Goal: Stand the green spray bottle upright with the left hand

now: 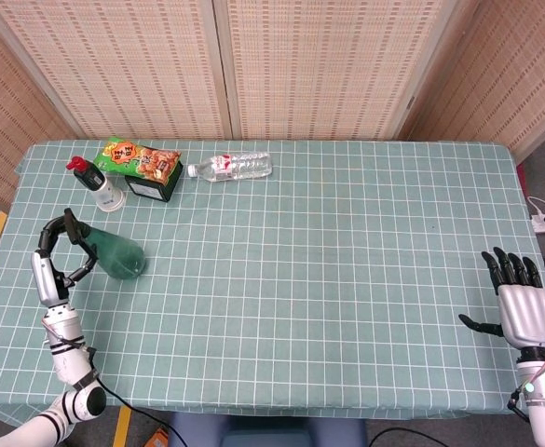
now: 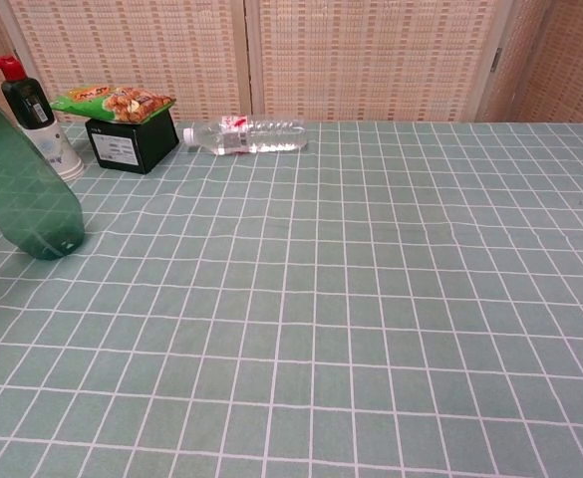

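Observation:
The green spray bottle (image 1: 116, 256) is at the table's left side, tilted, with its round base pointing right and toward the cloth. My left hand (image 1: 55, 264) grips its upper end, fingers curled around it. In the chest view the green spray bottle (image 2: 27, 194) leans up and to the left, its base low on the cloth; whether it touches I cannot tell, and the hand is out of frame there. My right hand (image 1: 522, 308) hovers at the table's near right edge, fingers spread, holding nothing.
A red-capped pump bottle (image 1: 95, 182) stands at the back left. Beside it a snack bag (image 1: 140, 158) lies on a black box (image 1: 156, 189). A clear water bottle (image 1: 230, 167) lies on its side behind. The table's left edge (image 1: 0, 244) runs close to my left hand.

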You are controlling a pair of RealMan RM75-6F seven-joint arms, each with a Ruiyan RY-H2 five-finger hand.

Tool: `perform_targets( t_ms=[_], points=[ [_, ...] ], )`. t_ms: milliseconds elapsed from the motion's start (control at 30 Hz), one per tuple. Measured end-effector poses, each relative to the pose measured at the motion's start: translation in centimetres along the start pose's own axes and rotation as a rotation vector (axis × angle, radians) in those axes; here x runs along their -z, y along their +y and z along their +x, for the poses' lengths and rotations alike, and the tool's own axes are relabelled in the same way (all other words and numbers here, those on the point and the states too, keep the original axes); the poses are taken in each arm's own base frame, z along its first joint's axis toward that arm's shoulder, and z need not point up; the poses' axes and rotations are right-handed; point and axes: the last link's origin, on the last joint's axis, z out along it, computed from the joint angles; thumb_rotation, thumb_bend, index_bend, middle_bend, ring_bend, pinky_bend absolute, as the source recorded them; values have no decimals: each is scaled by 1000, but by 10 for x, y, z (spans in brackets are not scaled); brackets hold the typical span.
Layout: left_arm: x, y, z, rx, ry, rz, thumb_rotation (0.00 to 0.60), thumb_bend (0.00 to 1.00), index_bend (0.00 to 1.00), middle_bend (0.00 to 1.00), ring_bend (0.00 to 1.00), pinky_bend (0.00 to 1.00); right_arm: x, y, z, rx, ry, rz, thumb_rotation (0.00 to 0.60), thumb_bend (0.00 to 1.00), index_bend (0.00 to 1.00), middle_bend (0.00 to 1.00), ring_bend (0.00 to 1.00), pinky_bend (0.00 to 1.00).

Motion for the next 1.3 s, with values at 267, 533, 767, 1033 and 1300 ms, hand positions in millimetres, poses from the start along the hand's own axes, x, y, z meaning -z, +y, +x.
perform_targets(
  t_ms=[267,533,767,1033,1300],
  points=[
    [2,1,-1,1,-13,3,600,221,90,236,151,154,0,0,0,-3,-5,4,600,0,0,0,0,0],
    [4,3,1,-3,-6,5,600,222,0,144,66,126,0,0,0,-15,-7,10,600,0,0,0,0,0],
    [11,8,17,-41,37,-10,600,280,0,139,62,120,1,0,1,-31,-2,27,600,0,0,0,0,0],
    [20,22,36,-114,58,-18,600,314,12,144,63,127,1,-4,3,-61,-6,77,600,0,0,0,0,0],
    [14,35,55,-472,39,29,600,327,265,240,152,100,0,-6,5,-54,-32,117,600,0,0,0,0,0]
  ],
)
